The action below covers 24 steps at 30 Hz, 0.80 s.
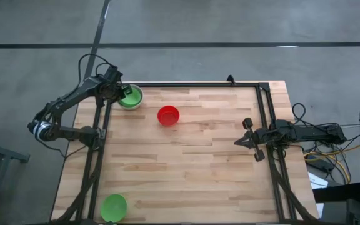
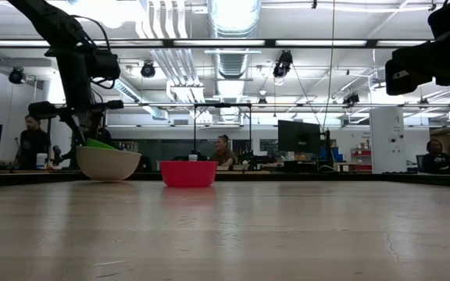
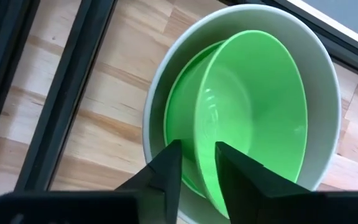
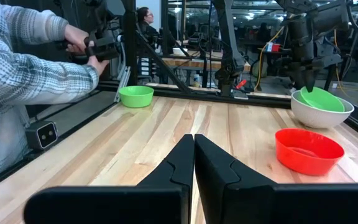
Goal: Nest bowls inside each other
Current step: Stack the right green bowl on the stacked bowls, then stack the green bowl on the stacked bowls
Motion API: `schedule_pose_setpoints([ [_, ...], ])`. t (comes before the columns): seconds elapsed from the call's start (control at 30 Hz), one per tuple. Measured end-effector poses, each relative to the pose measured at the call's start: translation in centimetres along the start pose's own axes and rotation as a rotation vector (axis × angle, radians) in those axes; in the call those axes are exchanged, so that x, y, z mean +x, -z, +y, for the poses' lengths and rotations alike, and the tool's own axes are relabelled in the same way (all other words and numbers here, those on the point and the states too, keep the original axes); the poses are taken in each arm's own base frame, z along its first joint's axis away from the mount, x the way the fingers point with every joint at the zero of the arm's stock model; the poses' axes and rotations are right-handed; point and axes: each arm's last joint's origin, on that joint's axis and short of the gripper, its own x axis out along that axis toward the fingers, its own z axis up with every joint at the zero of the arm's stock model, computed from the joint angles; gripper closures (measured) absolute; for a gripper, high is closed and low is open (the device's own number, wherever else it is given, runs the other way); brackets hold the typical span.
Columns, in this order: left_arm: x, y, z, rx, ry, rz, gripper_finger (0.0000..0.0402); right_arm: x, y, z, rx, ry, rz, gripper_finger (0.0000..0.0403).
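Left gripper (image 3: 194, 163) pinches a green bowl's (image 3: 253, 118) rim, tilted inside the white bowl (image 3: 322, 81) at the table's far-left corner; level it, then release. Right gripper (image 4: 194, 155) waits shut.

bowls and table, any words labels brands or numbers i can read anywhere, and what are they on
None can be read.
White bowl, tilted green bowl pinched at its rim by the left gripper, second green bowl under it: plain.
Red bowl, lone green bowl, table: no print.
Right gripper, shut: no markings.
Room monitors: too small to read.
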Motion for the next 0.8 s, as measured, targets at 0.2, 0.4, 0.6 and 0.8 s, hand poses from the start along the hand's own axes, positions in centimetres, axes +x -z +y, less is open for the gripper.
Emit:
schedule_pose_setpoints([
  [0.2, 0.0, 0.0, 0.0, 0.0, 0.005, 0.007, 0.0238, 0.0, 0.0, 0.0, 0.0, 0.0, 0.0, 0.0394],
  [0.4, -0.3, 0.1, 0.1, -0.004, -0.018, 0.036, 0.0224, 0.0, 0.0, 0.0, 0.0, 0.0, 0.0, 0.0394],
  [0.6, -1.1, 0.1, 0.1, -0.003, -0.049, 0.059, 0.0227, 0.0, 0.0, 0.0, 0.0, 0.0, 0.0, 0.0394],
  [0.8, -1.7, -0.1, 0.0, -0.001, -0.052, 0.063, 0.0227, 0.0, 0.0, 0.0, 0.0, 0.0, 0.0, 0.0394],
])
